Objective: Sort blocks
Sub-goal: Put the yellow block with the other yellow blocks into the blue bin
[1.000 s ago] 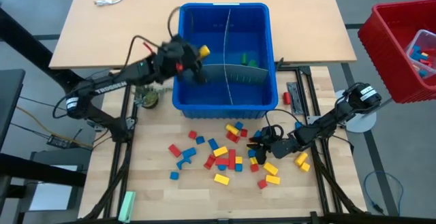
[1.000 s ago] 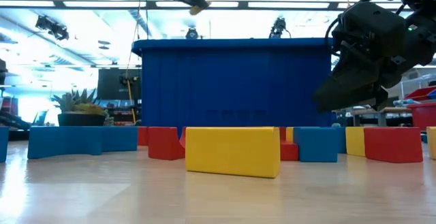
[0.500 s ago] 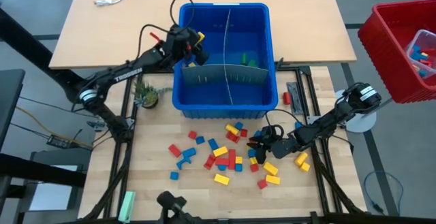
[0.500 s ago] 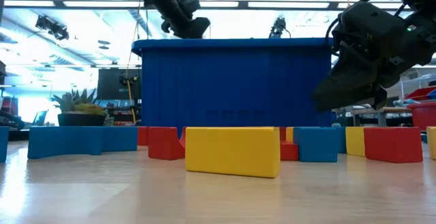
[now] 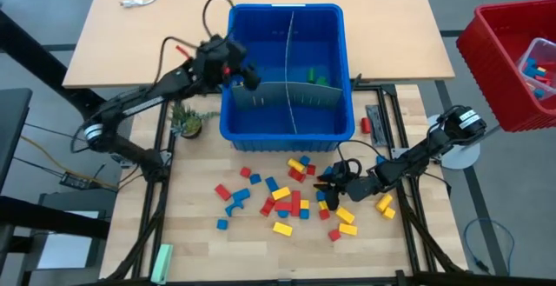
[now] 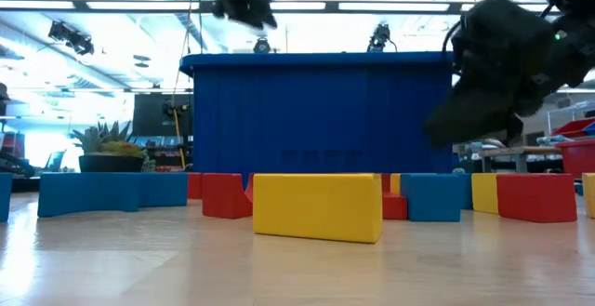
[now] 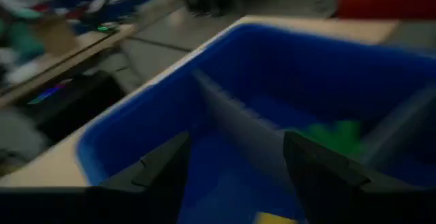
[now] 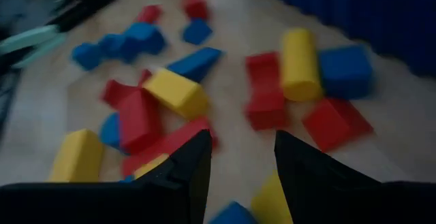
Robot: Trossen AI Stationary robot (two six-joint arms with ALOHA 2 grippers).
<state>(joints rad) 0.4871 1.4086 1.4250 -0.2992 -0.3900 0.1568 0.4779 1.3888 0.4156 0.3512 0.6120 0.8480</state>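
High view shows the left gripper [image 5: 247, 73] over the far-left compartment of the deep blue plastic bin [image 5: 334, 25]; its wrist view shows the two dark fingers [image 7: 160, 173] spread wide with nothing between them, and a yellow block [image 7: 276, 218] lies on the bin floor below. The right gripper [image 5: 328, 184] sits low among the scattered small red, yellow and blue plastic blocks [image 5: 287, 201] on the wooden table [image 5: 191, 234], its jaws part open and empty.

Risks, as I judge them: the left arm, turning back, could clip the bin's near wall or thin grey dividers [image 5: 291, 90]; the right fingers could shove crowded blocks aside rather than take one.

Both wrist views are smeared; the yellow block is cut off there. Green pieces [image 5: 315, 77] in the bin are hard to make out.
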